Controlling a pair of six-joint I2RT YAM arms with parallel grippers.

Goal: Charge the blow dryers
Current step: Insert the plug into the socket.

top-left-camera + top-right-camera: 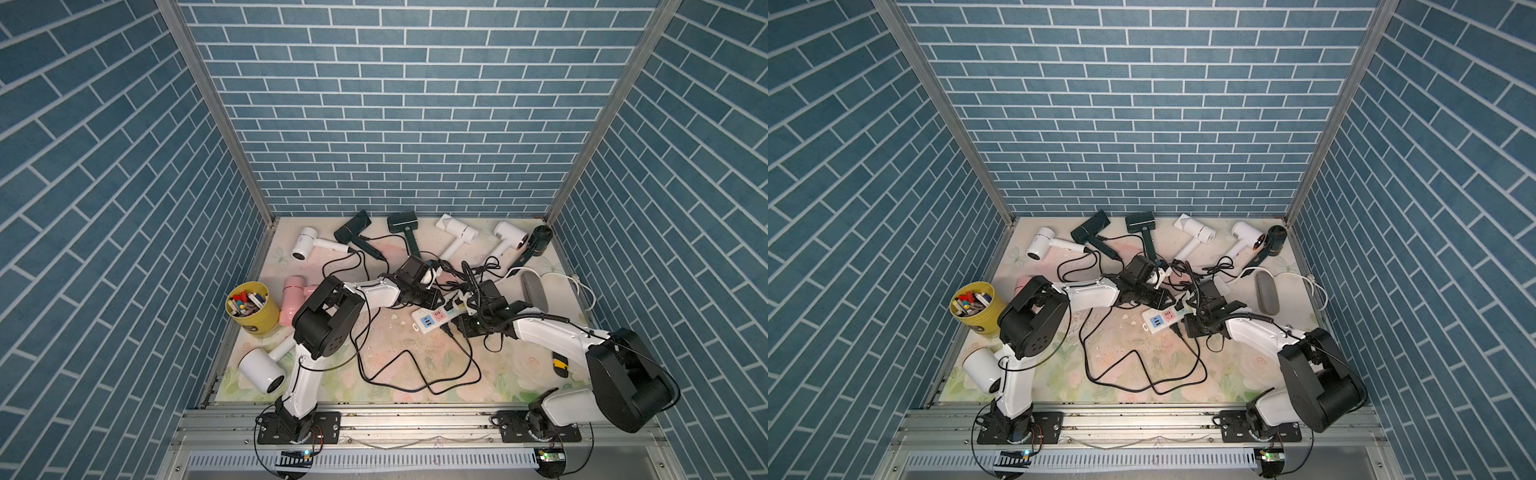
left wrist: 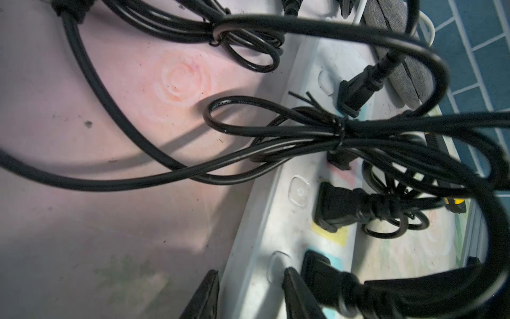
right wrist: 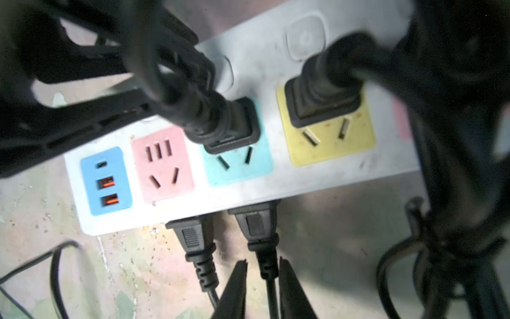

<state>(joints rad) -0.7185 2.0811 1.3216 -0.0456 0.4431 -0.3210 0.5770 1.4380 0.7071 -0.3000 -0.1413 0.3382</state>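
Several blow dryers lie along the back of the mat, among them a white one (image 1: 309, 245), a dark green one (image 1: 403, 224) and a black one (image 1: 540, 239). A pink one (image 1: 293, 297) and another white one (image 1: 262, 370) lie at the left. My left gripper (image 2: 249, 272) is clamped across the long edge of the white power strip (image 1: 432, 318). My right gripper (image 3: 262, 261) is open round the cord end of a black plug (image 3: 255, 223) seated in the strip's side, next to a second side plug (image 3: 190, 234). Plugs fill the teal and yellow sockets. The pink socket (image 3: 161, 163) is bare.
A yellow cup of pens (image 1: 251, 309) stands at the left. A grey fuzzy roll (image 1: 534, 291) and a white cable (image 1: 582, 286) lie at the right. A yellow-and-black knife (image 1: 559, 365) lies under my right arm. Black cords (image 1: 415, 374) loop over the front of the mat.
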